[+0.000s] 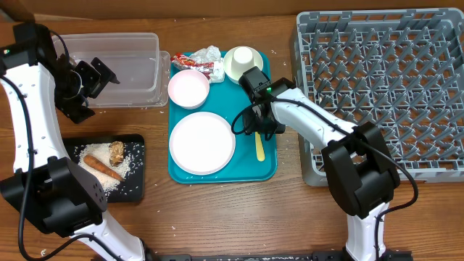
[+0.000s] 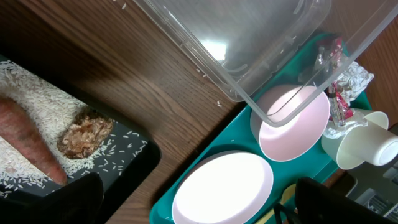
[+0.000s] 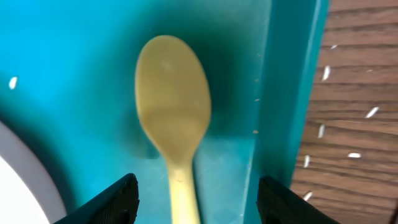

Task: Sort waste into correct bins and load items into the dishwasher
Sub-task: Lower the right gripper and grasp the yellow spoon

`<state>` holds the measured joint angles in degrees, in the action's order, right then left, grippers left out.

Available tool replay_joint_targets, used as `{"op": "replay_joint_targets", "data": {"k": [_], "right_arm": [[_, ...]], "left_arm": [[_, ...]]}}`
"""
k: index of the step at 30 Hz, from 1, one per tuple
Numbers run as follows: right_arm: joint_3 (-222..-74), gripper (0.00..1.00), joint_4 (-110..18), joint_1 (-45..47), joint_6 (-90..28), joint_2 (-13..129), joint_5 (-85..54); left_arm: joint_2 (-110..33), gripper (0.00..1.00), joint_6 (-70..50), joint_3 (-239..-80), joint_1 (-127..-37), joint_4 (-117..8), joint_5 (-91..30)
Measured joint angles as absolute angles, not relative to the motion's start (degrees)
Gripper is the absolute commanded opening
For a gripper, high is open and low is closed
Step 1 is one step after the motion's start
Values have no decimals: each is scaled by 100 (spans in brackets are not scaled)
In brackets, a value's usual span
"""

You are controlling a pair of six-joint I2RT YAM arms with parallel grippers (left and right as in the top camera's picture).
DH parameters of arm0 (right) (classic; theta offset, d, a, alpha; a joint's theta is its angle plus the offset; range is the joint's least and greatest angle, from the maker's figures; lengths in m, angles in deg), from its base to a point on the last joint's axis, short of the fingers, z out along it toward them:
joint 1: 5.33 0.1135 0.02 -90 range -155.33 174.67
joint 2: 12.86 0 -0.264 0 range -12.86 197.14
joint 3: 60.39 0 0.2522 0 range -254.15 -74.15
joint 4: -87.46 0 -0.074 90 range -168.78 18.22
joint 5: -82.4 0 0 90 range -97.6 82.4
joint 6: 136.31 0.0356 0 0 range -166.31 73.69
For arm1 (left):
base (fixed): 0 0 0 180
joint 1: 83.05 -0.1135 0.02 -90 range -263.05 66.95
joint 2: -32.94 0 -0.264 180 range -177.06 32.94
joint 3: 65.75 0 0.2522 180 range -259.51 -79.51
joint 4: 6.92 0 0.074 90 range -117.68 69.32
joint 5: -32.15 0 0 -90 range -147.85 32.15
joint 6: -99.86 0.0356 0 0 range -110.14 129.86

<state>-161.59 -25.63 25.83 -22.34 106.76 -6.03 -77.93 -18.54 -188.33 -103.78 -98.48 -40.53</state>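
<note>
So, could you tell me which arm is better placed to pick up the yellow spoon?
Right. The right gripper hangs over the spoon, a finger each side of its handle; the left gripper is at the clear tub, off the tray.

No text, label, brand, number or sign can be read in any view. Markings are seen on the red-and-white wrapper, but they are too small and blurred to be made out.
</note>
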Motion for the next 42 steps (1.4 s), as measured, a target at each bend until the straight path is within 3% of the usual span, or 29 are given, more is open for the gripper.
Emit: {"op": "replay_joint_targets", "data": {"k": [9, 12, 17, 23, 35, 38, 42], "right_arm": [[-16159, 65, -2559, 2596, -2251, 10678, -468], [-16159, 69, -2554, 2607, -2402, 10678, -516], [-16120, 57, -2729, 2773, -2568, 10678, -573], [-16000, 51, -2908, 2885, -2531, 10678, -477], [-16004, 50, -2974, 2882, -2420, 10811, -105], [-16004, 43, -2972, 2882, -2400, 10818, -96], [-16006, 25, -2967, 2885, -2385, 10818, -90]], "left_arm": [[-7793, 100, -1854, -18833, -10378, -9848, -4053], [-7793, 100, -1854, -18833, -10378, -9848, -4053], [-7793, 100, -1854, -18833, -10378, -9848, -4053], [-7793, 100, -1854, -18833, -10378, -9848, -4053], [-7793, 100, -1854, -18833, -10378, -9850, -4053], [-7793, 100, -1854, -18833, -10378, -9848, -4053], [-7793, 100, -1854, -18833, -10378, -9848, -4053]]}}
